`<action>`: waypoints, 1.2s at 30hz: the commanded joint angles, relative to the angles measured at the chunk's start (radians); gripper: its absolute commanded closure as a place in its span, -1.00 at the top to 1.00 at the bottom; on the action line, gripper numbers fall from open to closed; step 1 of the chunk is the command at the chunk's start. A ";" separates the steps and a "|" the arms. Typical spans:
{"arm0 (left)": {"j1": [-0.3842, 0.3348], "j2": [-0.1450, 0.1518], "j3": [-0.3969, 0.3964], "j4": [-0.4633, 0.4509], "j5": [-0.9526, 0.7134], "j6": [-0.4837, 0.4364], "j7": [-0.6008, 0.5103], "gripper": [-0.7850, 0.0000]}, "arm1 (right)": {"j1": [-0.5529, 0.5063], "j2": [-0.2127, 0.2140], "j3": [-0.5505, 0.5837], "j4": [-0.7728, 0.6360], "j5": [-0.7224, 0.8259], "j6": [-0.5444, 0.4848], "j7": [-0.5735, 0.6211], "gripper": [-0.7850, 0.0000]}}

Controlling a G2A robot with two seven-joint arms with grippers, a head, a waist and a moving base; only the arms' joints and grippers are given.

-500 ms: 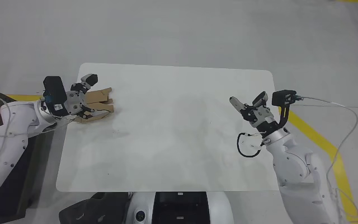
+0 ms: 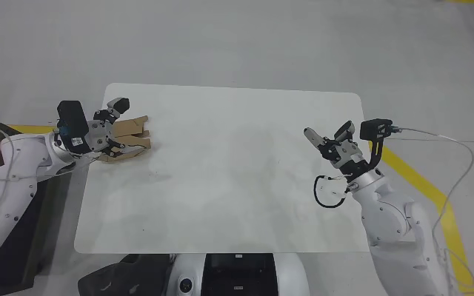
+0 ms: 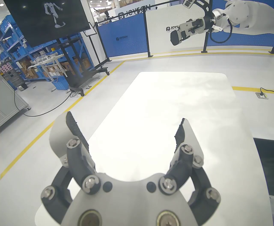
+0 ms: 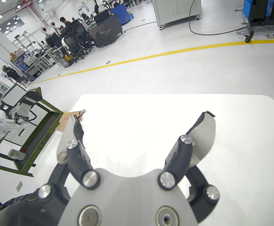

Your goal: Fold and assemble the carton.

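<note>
The white table [image 2: 237, 192], with rounded corners, is the largest thing here. The left gripper [image 3: 126, 119] is at the table's left edge, its 2 ribbed fingers spread wide with bare tabletop showing between them. The right gripper [image 4: 141, 116] is over the table's right side, well apart from the left one. Its 2 fingers are also spread wide and grip nothing.

The carton [image 4: 71, 114] is the 1 container on the table. It is brown cardboard lying flat and unassembled near the far left corner. In the top view it lies under the left gripper, with 2 flaps pointing toward the table's middle. That gripper does not touch it. In the right wrist view, 1 finger of the right gripper hides part of the carton.

On the floor beyond that corner stands a green metal rack [image 4: 38, 132] with a line of lettering along its rail. The left wrist view shows a blue partition [image 3: 126, 40] and a white panel [image 3: 158, 38] beside it, each carrying a printed logo. A black screen [image 3: 47, 19] displays a pale figure.
</note>
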 commanded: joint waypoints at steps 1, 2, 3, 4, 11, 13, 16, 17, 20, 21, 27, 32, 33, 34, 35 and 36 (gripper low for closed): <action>0.000 0.000 0.000 0.000 0.000 0.000 0.000 1.00 | 0.000 0.000 0.000 0.000 0.000 0.000 0.000 1.00; 0.000 0.000 0.000 0.000 0.000 0.000 0.000 1.00 | 0.000 0.000 0.000 0.000 0.000 0.000 0.000 1.00; 0.000 0.000 0.000 0.000 0.000 0.000 0.000 1.00 | 0.000 0.000 0.000 0.000 0.000 0.000 0.000 1.00; 0.000 0.000 0.000 0.000 0.000 0.000 0.000 1.00 | 0.000 0.000 0.000 0.000 0.000 0.000 0.000 1.00; -0.004 -0.008 -0.011 0.097 -0.266 -0.108 -0.173 1.00 | 0.000 0.000 0.000 0.000 0.000 0.000 0.000 1.00; -0.012 -0.007 0.004 0.116 -0.389 -0.108 -0.273 1.00 | 0.000 0.000 0.000 0.000 0.000 0.000 0.000 1.00; -0.025 0.001 0.046 0.123 -0.621 -0.108 -0.452 1.00 | 0.000 0.000 0.000 0.000 0.000 0.000 0.000 1.00; -0.030 0.005 0.064 0.125 -0.718 -0.108 -0.519 1.00 | 0.000 0.000 0.000 0.000 0.000 0.000 0.000 1.00; -0.073 0.021 0.094 0.157 -0.973 -0.108 -0.760 1.00 | 0.000 0.000 0.000 0.000 0.000 0.000 0.000 1.00; -0.087 0.024 0.103 0.168 -1.050 -0.108 -0.832 1.00 | 0.000 0.000 0.000 0.000 0.000 0.000 0.000 1.00; -0.154 0.031 0.152 0.209 -1.477 -0.108 -1.211 1.00 | 0.000 0.000 0.000 0.000 0.000 0.000 0.000 1.00; -0.159 0.031 0.154 0.213 -1.495 -0.108 -1.231 1.00 | 0.000 0.000 0.000 0.000 0.000 0.000 0.000 1.00; -0.159 0.031 0.154 0.213 -1.495 -0.108 -1.231 1.00 | 0.000 0.000 0.000 0.000 0.000 0.000 0.000 1.00; -0.159 0.031 0.154 0.213 -1.495 -0.108 -1.231 1.00 | 0.000 0.000 0.000 0.000 0.000 0.000 0.000 1.00; -0.159 0.031 0.154 0.213 -1.495 -0.108 -1.231 1.00 | 0.000 0.000 0.000 0.000 0.000 0.000 0.000 1.00; -0.159 0.031 0.154 0.213 -1.495 -0.108 -1.231 1.00 | 0.000 0.000 0.000 0.000 0.000 0.000 0.000 1.00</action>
